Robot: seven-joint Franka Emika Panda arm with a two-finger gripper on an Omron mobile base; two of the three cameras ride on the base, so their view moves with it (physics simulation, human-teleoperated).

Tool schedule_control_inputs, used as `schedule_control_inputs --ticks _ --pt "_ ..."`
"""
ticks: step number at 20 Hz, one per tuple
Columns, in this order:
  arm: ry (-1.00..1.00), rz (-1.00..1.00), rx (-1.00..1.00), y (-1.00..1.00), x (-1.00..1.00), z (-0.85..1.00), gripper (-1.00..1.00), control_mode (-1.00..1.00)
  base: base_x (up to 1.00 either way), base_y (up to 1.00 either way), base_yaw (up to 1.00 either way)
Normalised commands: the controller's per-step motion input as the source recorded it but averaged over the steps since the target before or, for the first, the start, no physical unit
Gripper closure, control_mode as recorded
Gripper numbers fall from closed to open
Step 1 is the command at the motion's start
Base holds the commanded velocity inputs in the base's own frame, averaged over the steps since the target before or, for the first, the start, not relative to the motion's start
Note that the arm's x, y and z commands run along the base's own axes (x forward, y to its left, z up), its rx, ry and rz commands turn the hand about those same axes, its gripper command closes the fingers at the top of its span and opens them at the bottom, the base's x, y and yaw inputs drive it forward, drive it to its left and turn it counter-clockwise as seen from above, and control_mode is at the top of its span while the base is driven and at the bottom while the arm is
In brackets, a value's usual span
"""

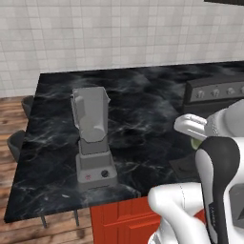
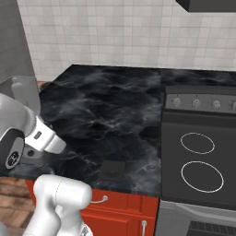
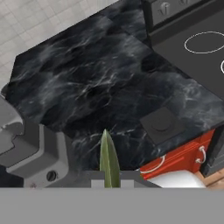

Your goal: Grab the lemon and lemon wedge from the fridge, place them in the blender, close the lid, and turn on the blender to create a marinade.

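Unlabelled blender (image 1: 93,143), no legible writing

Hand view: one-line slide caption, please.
Gripper shut on lemon wedge above counter, between blender and lid.

Home kitchen, black marble counter (image 1: 143,124) over red cabinets (image 2: 124,209) with metal handles, white tiled wall (image 1: 119,28) behind, grey blender (image 1: 93,138) standing on the counter, dark stove (image 2: 200,156) with ring burners and a row of knobs, wooden floor (image 1: 9,112).
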Motion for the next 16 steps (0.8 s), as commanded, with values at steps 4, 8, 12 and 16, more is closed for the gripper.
schedule_control_inputs --ticks 4,8,12,16 --pt "0.01 0.0 0.08 0.24 0.07 1.0 1.0 -1.0 0.0 0.0 0.0" --pt "0.01 0.0 0.02 0.48 0.18 0.99 1.0 -1.0 0.0 0.0 0.0" --pt "0.04 0.0 0.0 0.67 0.25 0.67 1.0 -1.0 0.0 0.0 0.0" --pt "0.02 0.0 0.0 0.83 0.38 0.31 1.0 -1.0 0.0 0.0 0.0"
